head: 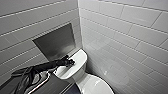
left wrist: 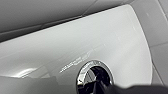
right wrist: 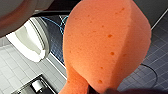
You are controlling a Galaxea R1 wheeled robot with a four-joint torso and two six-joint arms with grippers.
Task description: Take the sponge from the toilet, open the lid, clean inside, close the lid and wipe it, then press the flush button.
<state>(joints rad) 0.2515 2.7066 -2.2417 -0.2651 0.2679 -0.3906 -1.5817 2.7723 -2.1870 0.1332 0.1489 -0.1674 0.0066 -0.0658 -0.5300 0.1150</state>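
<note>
Chrome is glinting in my left wrist view: the flush button point(left wrist: 94, 76) is sitting in the middle of the flat white tank top of the toilet point(head: 75, 65), and a dark edge of the rig is overlapping the button's near rim. From the head camera I am seeing the left gripper point(head: 69, 62) resting down over that same spot on the tank top, with the black arm reaching in across it. I cannot tell whether this gripper is open or closed, nor whether it is actually touching the button.

Below the tank, the lid point(head: 98, 86) is lying down over the bowl, as far as I can make out. The sponge point(right wrist: 105, 45) is hanging well off the toilet, close up against my right wrist camera. It is orange-red and pitted, and its narrow waist is running down to the right gripper point(right wrist: 107, 91), which is gripping it there. Dark floor tiles point(right wrist: 150, 62) are showing past the sponge.

Behind the tank, a brushed-metal recess point(head: 56, 42) is sitting in the white tiled wall point(head: 125, 32), and the toilet is standing tucked into the corner of that wall.
</note>
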